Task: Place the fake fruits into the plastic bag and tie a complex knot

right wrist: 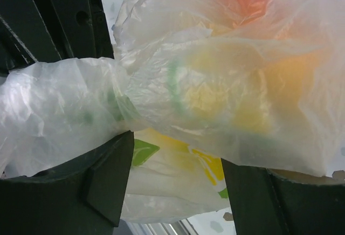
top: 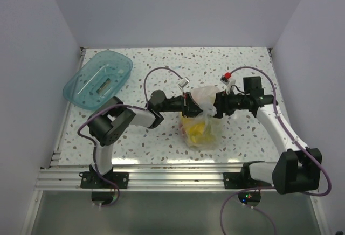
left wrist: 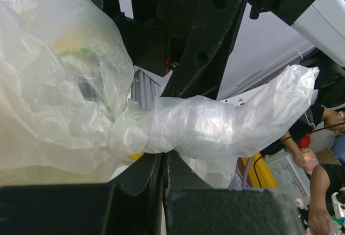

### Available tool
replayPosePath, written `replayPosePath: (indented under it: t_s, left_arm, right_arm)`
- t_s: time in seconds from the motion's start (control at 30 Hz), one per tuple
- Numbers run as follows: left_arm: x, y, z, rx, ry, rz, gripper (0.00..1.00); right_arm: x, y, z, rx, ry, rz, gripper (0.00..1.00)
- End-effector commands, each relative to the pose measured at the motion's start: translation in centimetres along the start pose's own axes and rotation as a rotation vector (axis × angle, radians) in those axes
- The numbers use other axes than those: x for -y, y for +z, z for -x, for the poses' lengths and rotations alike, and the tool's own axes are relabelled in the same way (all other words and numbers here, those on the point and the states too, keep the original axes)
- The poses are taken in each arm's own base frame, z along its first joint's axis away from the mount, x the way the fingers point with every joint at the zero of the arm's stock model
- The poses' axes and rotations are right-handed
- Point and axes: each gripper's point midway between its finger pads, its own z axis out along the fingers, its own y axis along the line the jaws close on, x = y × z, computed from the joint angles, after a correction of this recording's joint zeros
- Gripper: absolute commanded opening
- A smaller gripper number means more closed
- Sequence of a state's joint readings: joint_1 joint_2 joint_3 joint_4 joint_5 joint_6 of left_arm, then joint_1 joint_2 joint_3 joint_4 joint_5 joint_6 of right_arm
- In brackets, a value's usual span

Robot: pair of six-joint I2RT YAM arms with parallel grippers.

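left gripper [top: 189, 104]: closed tight on twisted neck of plastic bag [top: 204, 123] | right gripper [top: 216, 105]: stood with jaws wide apart, bag film between them | plastic bag: sat on table [top: 161, 68] between both grippers | fake fruits [top: 195, 131]: lay inside bag, yellow and orange showing through
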State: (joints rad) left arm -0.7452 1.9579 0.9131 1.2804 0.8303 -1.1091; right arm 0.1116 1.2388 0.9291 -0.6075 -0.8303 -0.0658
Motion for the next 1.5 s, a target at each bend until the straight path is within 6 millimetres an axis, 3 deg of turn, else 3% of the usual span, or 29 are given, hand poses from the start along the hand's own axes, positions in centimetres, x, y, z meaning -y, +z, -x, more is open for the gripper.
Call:
replayPosePath:
  t_s: [0.0,0.13,0.37,0.6,0.87,0.93,1.0,1.17,1.27,1.4,1.47]
  left_arm:
    - [2.0,1.3,2.3,0.085,0.089,-0.074,0.0]
    - [2.5,2.2,2.3,0.081,0.094,-0.104,0.0]
    - [2.5,3.1,2.9,0.103,0.094,-0.138,0.0]
    - [2.6,3.9,1.9,0.083,0.082,-0.167,0.0]
    - [3.5,3.1,4.3,0.037,0.188,-0.17,0.0]
    - [3.8,2.5,4.8,0.02,0.208,-0.154,0.0]
    - [4.1,1.9,5.0,0.015,0.234,-0.141,0.0]
    - [2.6,0.4,3.8,-0.016,0.233,-0.06,0.0]
    - [2.3,0.0,3.3,-0.023,0.229,-0.047,0.0]
    - [1.4,-0.3,3.1,-0.03,0.219,-0.029,0.0]
    - [1.1,-0.4,2.8,-0.038,0.208,-0.022,0.0]
  right_arm:
    - [-4.0,0.4,0.4,0.0,-0.036,0.18,0.71]
    - [-4.9,1.4,0.0,-0.037,-0.047,0.226,0.81]
    - [-6.5,2.8,0.3,-0.066,-0.058,0.287,0.84]
    - [-8.4,4.2,1.2,-0.06,-0.078,0.325,0.88]
    - [-11.2,2.2,4.6,0.046,-0.151,0.347,0.84]
    - [-11.7,1.5,4.5,0.018,-0.156,0.356,0.82]
    - [-11.6,1.0,4.1,0.009,-0.221,0.347,0.8]
    - [-11.0,-0.8,3.2,-0.036,-0.334,0.33,0.76]
    - [-10.9,-1.7,1.4,-0.12,-0.427,0.362,0.71]
    - [-9.2,-1.7,-0.3,-0.199,-0.466,0.312,0.66]
    - [-7.8,-1.3,0.3,-0.182,-0.445,0.239,0.62]
